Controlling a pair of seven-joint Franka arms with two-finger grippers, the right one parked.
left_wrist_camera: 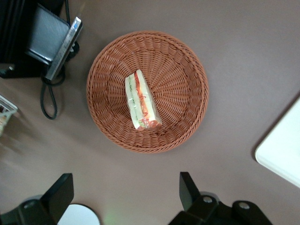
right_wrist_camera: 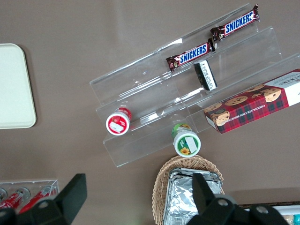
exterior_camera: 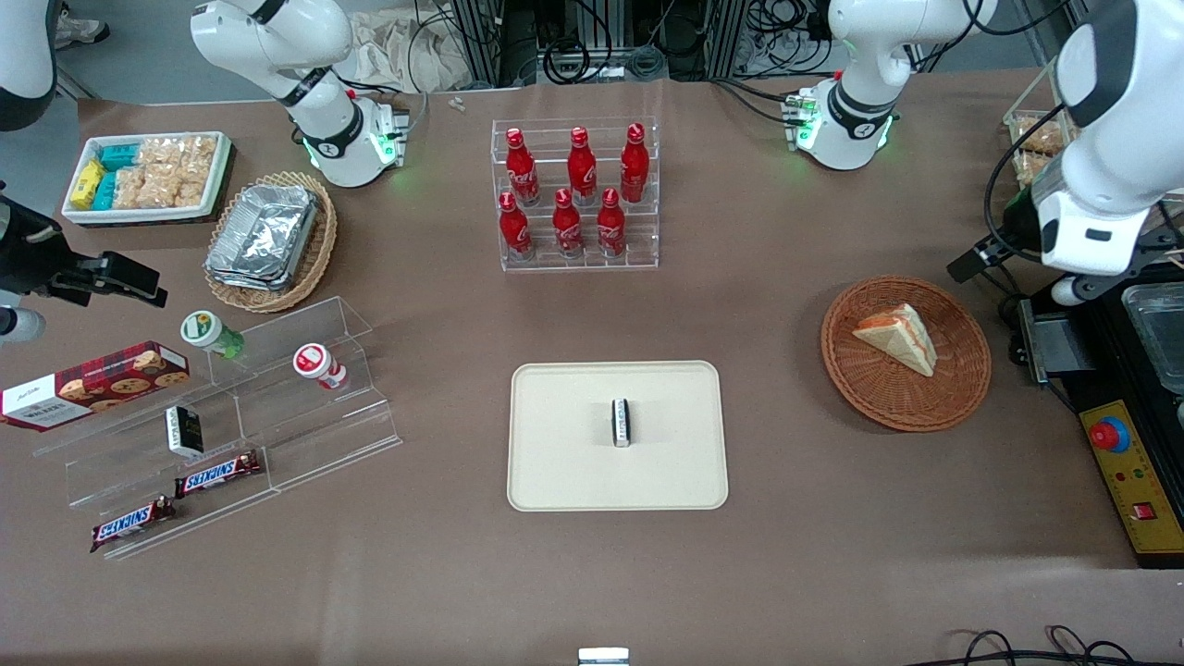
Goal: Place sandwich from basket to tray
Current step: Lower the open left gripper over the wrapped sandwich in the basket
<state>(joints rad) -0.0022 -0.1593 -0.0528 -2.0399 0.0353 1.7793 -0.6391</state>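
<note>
The sandwich point(exterior_camera: 897, 339) point(left_wrist_camera: 142, 101), a clear-wrapped white wedge with orange and green filling, lies in the round reddish-brown wicker basket point(exterior_camera: 962, 388) point(left_wrist_camera: 187, 70) toward the working arm's end of the table. My left gripper point(exterior_camera: 982, 256) point(left_wrist_camera: 125, 180) hovers high above the table beside the basket, a little farther from the front camera than the sandwich. It is open, with nothing between its fingers. The cream tray point(exterior_camera: 564, 462) point(left_wrist_camera: 283, 150) lies mid-table with a small black-and-white packet point(exterior_camera: 622, 423) on it.
A clear rack of red bottles point(exterior_camera: 575, 194) stands farther from the front camera than the tray. A black stand and a yellow control box with a red button point(exterior_camera: 1124, 472) sit beside the basket at the table end. A black device with a cable point(left_wrist_camera: 47, 37) lies close to the basket.
</note>
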